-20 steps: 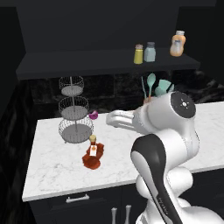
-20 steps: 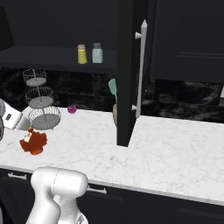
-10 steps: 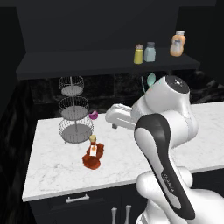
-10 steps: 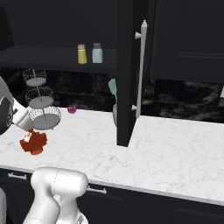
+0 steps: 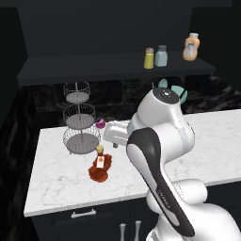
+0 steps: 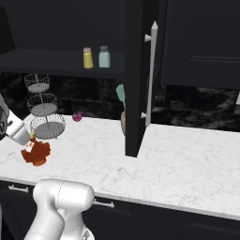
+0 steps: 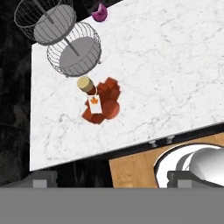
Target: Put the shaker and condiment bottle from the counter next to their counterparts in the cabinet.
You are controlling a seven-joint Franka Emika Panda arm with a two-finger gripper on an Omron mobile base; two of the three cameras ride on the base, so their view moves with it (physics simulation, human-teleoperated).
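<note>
Swinging left and down, the gripper (image 5: 112,135) now nears the condiment bottle (image 5: 100,166); finger state indeterminate.

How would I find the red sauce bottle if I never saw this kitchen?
Look at the white marble counter, just in front of the wire tiered stand. The condiment bottle stands there, red-brown, with a yellowish cap and a small white-and-orange label.

White veined marble counter (image 5: 61,176), wire-mesh metal stand (image 5: 80,120), matt near-black cabinet (image 5: 103,70)
</note>
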